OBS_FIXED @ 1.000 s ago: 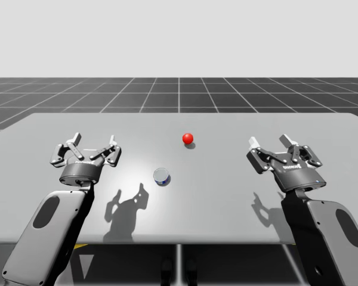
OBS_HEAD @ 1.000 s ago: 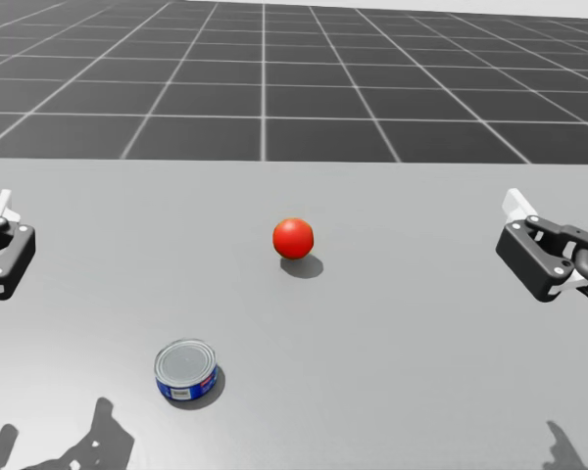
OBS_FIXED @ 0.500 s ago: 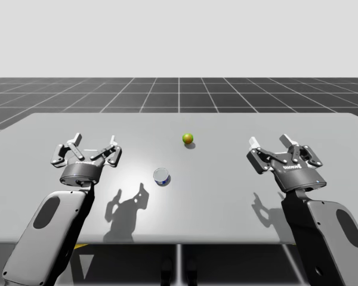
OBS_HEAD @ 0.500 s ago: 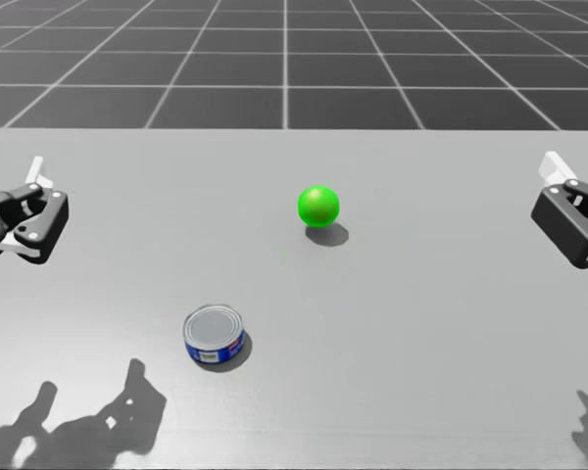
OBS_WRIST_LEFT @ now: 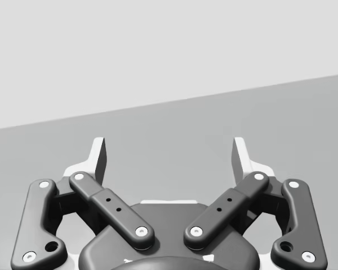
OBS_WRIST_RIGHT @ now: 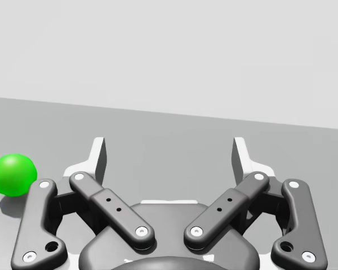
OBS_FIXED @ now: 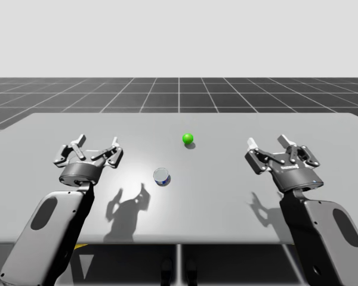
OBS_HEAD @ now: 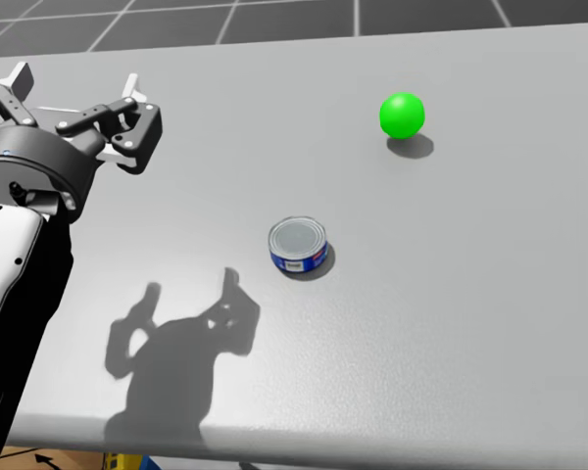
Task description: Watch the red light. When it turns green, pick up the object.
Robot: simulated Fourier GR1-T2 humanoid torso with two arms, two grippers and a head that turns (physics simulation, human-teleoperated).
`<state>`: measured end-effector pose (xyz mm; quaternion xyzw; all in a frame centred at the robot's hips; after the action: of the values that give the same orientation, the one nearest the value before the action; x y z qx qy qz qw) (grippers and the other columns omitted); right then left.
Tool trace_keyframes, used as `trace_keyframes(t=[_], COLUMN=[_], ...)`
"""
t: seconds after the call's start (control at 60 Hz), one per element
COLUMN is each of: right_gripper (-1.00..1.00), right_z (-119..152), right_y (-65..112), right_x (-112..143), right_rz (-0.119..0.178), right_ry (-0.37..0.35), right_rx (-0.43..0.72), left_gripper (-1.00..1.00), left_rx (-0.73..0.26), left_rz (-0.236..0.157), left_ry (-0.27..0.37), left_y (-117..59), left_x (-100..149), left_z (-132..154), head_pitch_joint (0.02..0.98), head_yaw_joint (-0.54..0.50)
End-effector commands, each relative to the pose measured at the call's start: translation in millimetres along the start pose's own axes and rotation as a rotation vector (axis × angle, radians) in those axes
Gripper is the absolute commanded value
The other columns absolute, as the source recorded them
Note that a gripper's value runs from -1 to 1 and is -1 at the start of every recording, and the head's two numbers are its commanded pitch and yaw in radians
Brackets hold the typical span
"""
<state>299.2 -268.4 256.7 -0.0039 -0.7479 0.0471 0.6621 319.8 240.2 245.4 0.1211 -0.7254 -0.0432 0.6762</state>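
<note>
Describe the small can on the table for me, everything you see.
The can is short and round, with a flat silver lid and a blue side wall bearing a white patch. It stands upright on the grey table, on my side of the green light and apart from it. Only the table touches it.

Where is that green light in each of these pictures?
High view: the green light is near the middle, beyond the blue can.
Head view: upper right, beyond and right of the can.
Right wrist view: on the table beside my right tool, on its inner side.
Left wrist view: my left tool, grey table ahead.
Shared landmark: the can.
</note>
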Motion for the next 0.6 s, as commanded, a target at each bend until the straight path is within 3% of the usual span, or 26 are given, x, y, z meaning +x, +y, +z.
trace_keyframes(t=[0.017,0.15,0.233,0.333,0.517,0.6], right_gripper=[-1.00,-1.00,-1.00,-1.00,-1.00,-1.00], right_z=[-0.7,-1.4,-1.4,-1.7,-1.9,-1.9], right_y=[1.2,0.5,0.6,1.1,0.1,0.0], right_x=[-1.6,-3.5,-4.5,-5.2,-5.8,-5.7], right_rz=[0.006,0.015,0.020,0.024,0.028,0.032], right_ry=[0.004,0.007,0.009,0.011,0.011,0.009], right_rx=[-0.003,-0.015,-0.020,-0.022,-0.026,-0.025], left_gripper=[-1.00,-1.00,-1.00,-1.00,-1.00,-1.00], left_rx=[-0.066,-0.224,-0.310,-0.404,-0.617,-0.675], left_rz=[0.076,0.130,0.083,0.068,0.126,0.126], left_ry=[0.042,0.075,0.088,0.070,0.062,0.073], left_y=[-3.0,-4.7,-9.0,-11.7,-12.0,-13.7], left_x=[4.6,26.8,39.3,48.3,52.4,42.2], left_z=[2.8,19.2,38.4,56.3,81.2,85.3], head_pitch_joint=[0.826,0.821,0.829,0.833,0.833,0.834], head_yaw_joint=[0.14,0.12,0.12,0.13,0.13,0.13])
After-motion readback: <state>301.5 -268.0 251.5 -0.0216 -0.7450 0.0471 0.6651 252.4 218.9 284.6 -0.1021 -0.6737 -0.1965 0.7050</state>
